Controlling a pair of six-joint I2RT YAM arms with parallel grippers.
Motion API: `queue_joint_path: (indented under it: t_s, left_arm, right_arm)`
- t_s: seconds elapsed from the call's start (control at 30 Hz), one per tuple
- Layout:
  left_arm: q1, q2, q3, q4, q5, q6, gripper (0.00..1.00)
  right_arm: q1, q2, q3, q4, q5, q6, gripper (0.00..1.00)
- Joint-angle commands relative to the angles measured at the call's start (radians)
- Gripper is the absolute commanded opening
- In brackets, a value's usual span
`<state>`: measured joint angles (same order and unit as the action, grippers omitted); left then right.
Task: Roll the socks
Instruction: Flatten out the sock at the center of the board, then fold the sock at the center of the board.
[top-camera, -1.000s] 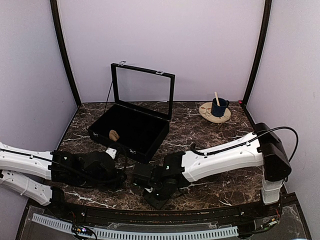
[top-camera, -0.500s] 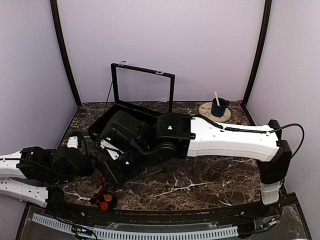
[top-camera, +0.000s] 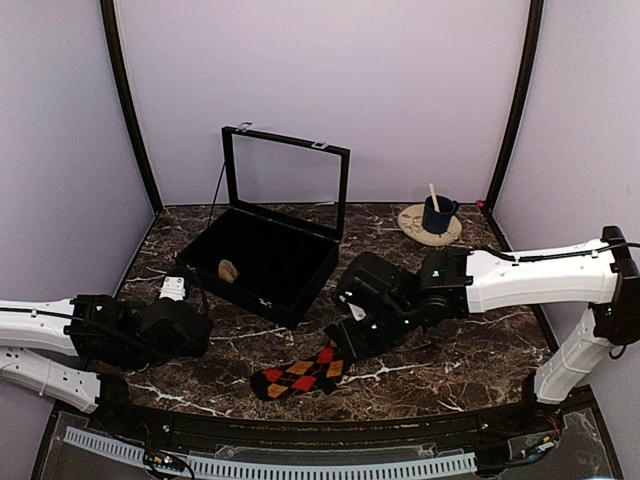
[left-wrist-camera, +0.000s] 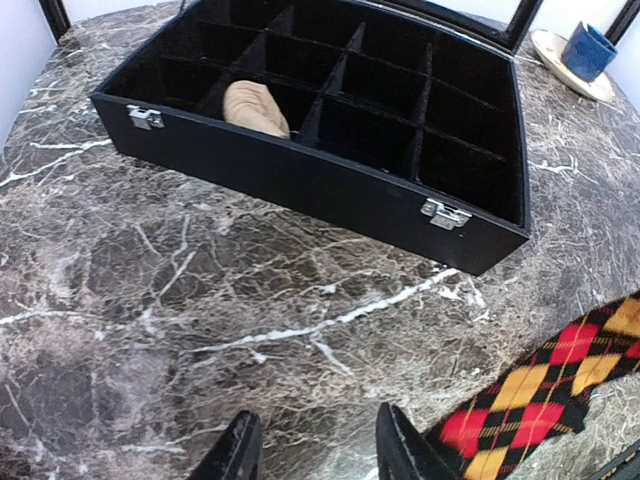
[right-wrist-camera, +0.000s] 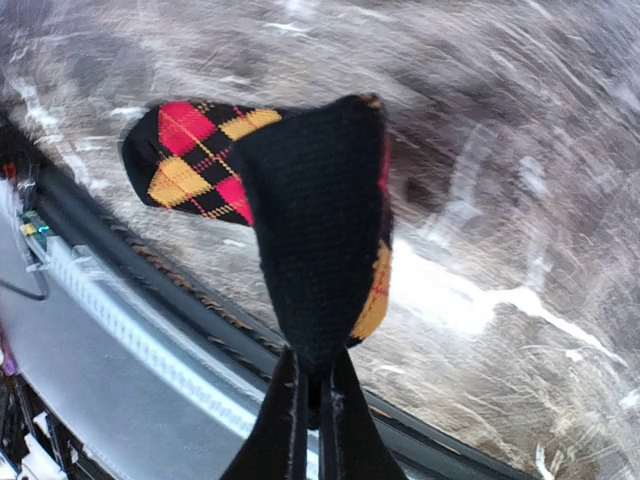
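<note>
Right end effector (right-wrist-camera: 312, 368) clenched on the socks (right-wrist-camera: 310, 220), likely laying them out.
Left end effector (left-wrist-camera: 318, 447) released; next, roll from one end.

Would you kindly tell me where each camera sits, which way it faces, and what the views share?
Top external: above and behind the bases, looking down on the table; left arm and right arm show.
Left wrist: low over the table, facing the black box; left gripper open at bottom.
Right wrist: facing down toward the near edge; right gripper pinches the argyle sock.
Shared: the sock, in all three.
</note>
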<state>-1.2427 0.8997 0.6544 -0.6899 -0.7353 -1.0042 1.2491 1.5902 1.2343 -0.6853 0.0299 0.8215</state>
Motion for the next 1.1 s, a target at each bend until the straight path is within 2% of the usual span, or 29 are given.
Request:
queue_joint_path:
  t_s: [0.0, 0.17, 0.4, 0.63, 1.07]
  left_arm:
    - [-0.001, 0.047, -0.007, 0.134, 0.041, 0.093, 0.41]
    - [-0.001, 0.111, -0.007, 0.192, 0.069, 0.115, 0.41]
    - [-0.001, 0.149, -0.015, 0.214, 0.094, 0.109, 0.41]
    - [-0.001, 0.116, -0.028, 0.197, 0.09, 0.095, 0.41]
    - [-0.001, 0.04, -0.048, 0.141, 0.105, 0.066, 0.41]
  right_arm:
    - [-0.049, -0.086, -0.074, 0.038, 0.039, 0.016, 0.0]
    - [-0.065, -0.069, -0.089, 0.004, 0.028, -0.021, 0.0]
    - [-0.035, 0.058, 0.104, -0.028, -0.032, -0.05, 0.0]
    - [0.015, 0.226, 0.302, -0.09, -0.094, -0.065, 0.0]
    - [0.072, 0.426, 0.426, -0.071, -0.149, -0.064, 0.0]
